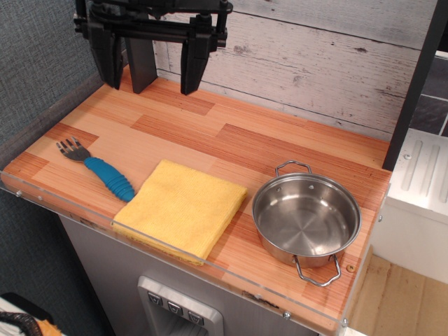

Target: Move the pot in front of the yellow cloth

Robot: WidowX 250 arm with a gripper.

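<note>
Nearest the front edge lies the yellow cloth [182, 208], a folded square of soft terry, flat on the wooden counter [280, 140] with its near corner reaching the clear lip. It would bunch or slide if nudged, so the pot should not drag across it.

Just to its right, close beside it but apparently not touching, sits the pot [306, 218]: shiny steel, round, shallow and empty. It looks rigid and probably light, with smooth polished walls that would likely slip under a side squeeze. It has 2 wire loop handles, 1 toward the front and 1 toward the back wall. The thin rim looks like the surest place to pinch, 1 finger inside and 1 outside; the loops are narrow and may let the pot swing.

Left of the cloth rests a blue-handled fork [101, 170], no part of this job.

Farthest back, at the upper left near the wall, the gripper [150, 66] hangs above the counter with its dark fingers spread apart, holding nothing, well away from the pot
</note>
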